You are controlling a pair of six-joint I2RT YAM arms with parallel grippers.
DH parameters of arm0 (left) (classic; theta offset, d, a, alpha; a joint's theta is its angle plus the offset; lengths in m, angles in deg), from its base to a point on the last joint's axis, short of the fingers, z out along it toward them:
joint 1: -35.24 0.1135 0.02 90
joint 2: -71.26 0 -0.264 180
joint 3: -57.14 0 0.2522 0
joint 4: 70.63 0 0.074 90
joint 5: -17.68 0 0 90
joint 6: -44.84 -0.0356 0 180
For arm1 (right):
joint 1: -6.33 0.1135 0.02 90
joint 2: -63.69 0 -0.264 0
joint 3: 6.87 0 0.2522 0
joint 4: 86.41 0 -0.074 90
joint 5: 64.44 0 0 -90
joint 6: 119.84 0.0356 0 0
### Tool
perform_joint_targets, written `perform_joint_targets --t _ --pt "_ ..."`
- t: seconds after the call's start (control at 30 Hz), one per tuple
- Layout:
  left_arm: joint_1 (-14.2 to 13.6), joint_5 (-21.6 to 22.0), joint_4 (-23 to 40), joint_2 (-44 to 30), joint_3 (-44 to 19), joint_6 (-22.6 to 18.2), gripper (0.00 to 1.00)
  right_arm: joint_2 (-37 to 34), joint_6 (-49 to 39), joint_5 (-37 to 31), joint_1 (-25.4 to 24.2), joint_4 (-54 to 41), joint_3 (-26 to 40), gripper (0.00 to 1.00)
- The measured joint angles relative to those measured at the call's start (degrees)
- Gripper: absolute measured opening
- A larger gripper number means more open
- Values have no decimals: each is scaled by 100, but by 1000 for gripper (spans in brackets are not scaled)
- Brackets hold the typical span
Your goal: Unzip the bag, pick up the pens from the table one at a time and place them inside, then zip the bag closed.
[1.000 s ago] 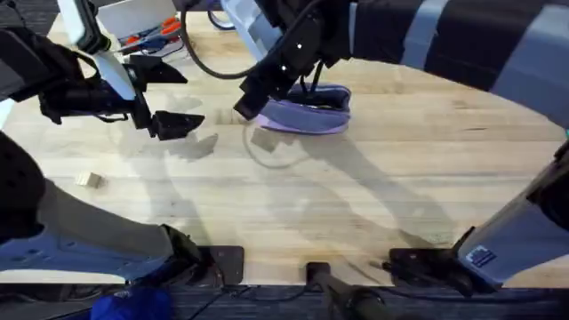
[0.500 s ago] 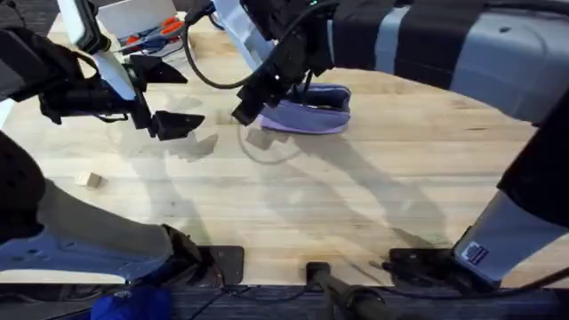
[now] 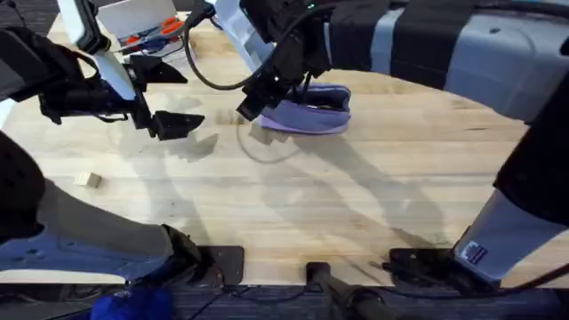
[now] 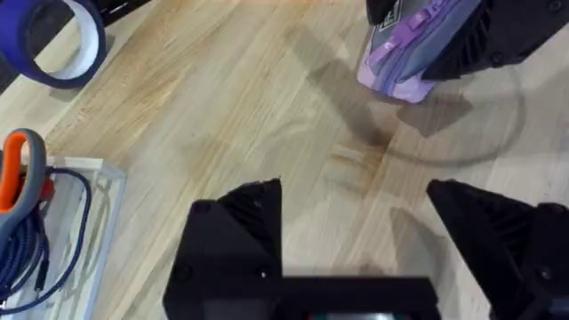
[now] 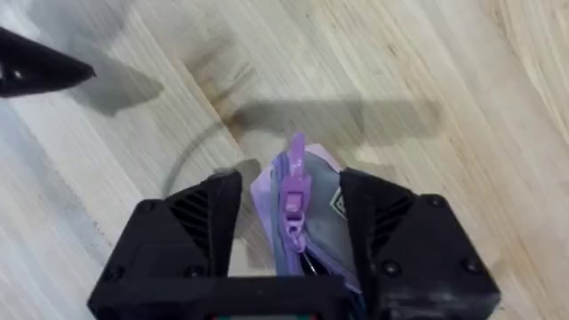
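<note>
Right gripper [image 5: 292,222], jaws apart, straddles the lavender soft pouch [image 5: 302,200] at its purple zipper pull [image 5: 294,191]; pinch squarely. Left gripper [image 4: 356,227] gapes wide (idle, upper left).

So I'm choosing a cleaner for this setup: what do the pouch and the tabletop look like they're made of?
The pencil pouch looks like soft fabric, lavender with a grey panel: it creases and sags between the right gripper's fingers, and its zipper pull looks like matte plastic or rubber. The table looks like light wood with a smooth finish, showing plank seams and grain; solid or veneer, I can't tell.
</note>
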Motion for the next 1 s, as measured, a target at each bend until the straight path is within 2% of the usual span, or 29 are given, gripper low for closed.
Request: perform_joint_targets --t 0.07,0.23,0.3,0.4,0.43,1.0 --pt "0 0 0 -1 0 0 993 -1 0 0 0 0 0 628" --pt "0 0 0 0 0 0 993 -1 0 0 0 -2 0 425" --pt "0 -1 0 -2 0 0 992 -1 7 -1 0 -2 0 308" --pt "0 0 0 0 0 0 993 -1 44 -7 -4 -2 0 62" --pt "0 0 0 -1 0 0 993 -1 39 -4 -10 -2 0 41" --pt "0 0 0 -2 0 0 993 -1 42 -7 -11 -44 80 28"
